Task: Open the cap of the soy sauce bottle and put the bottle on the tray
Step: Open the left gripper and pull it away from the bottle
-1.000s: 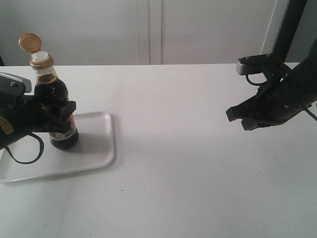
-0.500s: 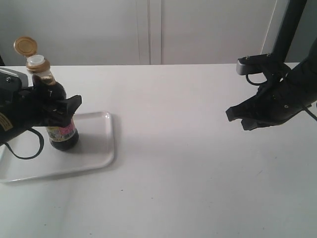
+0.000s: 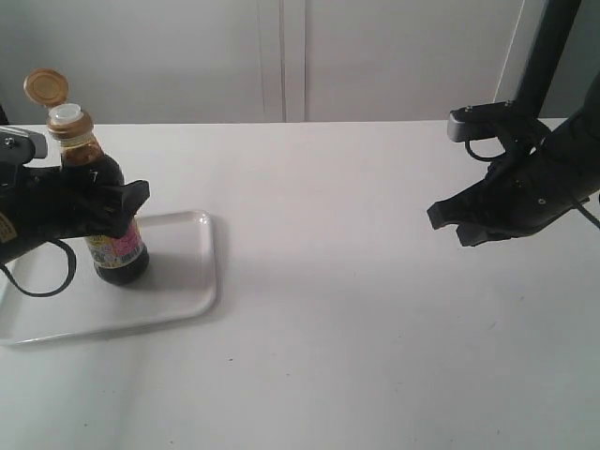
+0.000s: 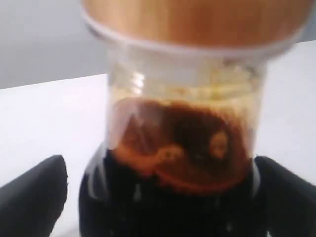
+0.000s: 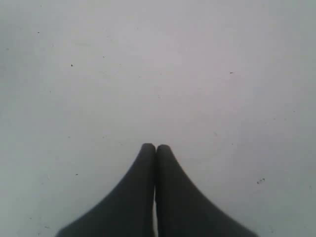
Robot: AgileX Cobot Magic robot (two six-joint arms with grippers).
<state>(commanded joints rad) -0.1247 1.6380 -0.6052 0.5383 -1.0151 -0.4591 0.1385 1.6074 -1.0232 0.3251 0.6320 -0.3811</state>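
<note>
The soy sauce bottle (image 3: 120, 255) stands upright on the white tray (image 3: 178, 281), on its left half. Its golden cap (image 3: 45, 86) is flipped open and back, and the white spout (image 3: 66, 114) is bare. My left gripper (image 3: 120, 202) is open around the bottle's shoulder. In the left wrist view the bottle (image 4: 182, 148) fills the space between the black fingers (image 4: 34, 192), with a thin gap beside one of them. My right gripper (image 3: 448, 223) hovers over the table at the right, shut on nothing, with its fingertips (image 5: 156, 147) pressed together.
The white table (image 3: 356, 309) runs between the tray and the right arm. A grey wall (image 3: 375, 56) stands behind it, and a dark post (image 3: 544, 56) rises at the back right.
The bottle still stands on the tray. The left gripper is still around it. The right arm has not moved.
</note>
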